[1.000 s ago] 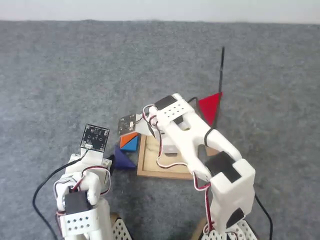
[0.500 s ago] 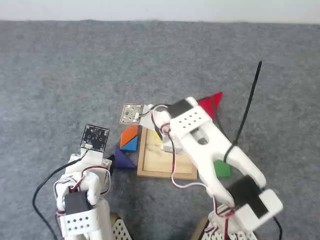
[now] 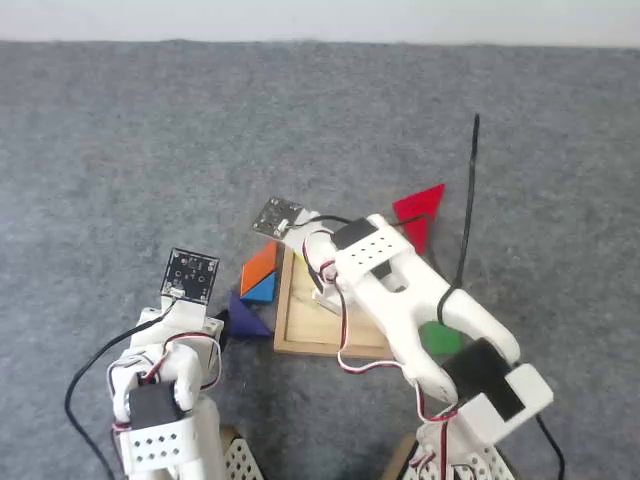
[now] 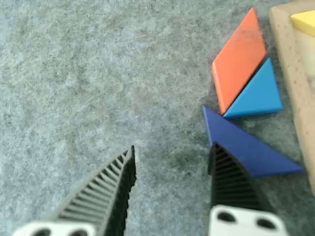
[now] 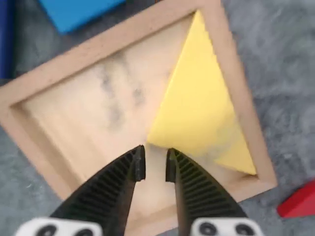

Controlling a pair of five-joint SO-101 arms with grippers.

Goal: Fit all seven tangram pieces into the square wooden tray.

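Note:
The square wooden tray (image 5: 59, 78) holds one yellow triangle (image 5: 202, 113) against one wall and corner. My right gripper (image 5: 155, 153) hovers just over the tray floor, shut to a narrow slit with nothing in it, its tips at the yellow triangle's inner corner. In the high view the right arm (image 3: 400, 300) covers most of the tray (image 3: 290, 335). My left gripper (image 4: 172, 155) is open low over the carpet, one fingertip over the dark blue triangle (image 4: 246, 147). An orange parallelogram (image 4: 241, 59) and a light blue triangle (image 4: 256, 93) lie together beside the tray.
A red triangle (image 3: 420, 212) lies on the carpet beyond the tray's far right corner. A green piece (image 3: 437, 338) sits beside the tray's right side, partly under the right arm. A black cable (image 3: 468, 200) rises from that arm. Grey carpet spreads all around.
The right arm has swung over the tray, its gripper moving a little nearer to me, uncovering the green piece. The left arm and the loose pieces have stayed put.

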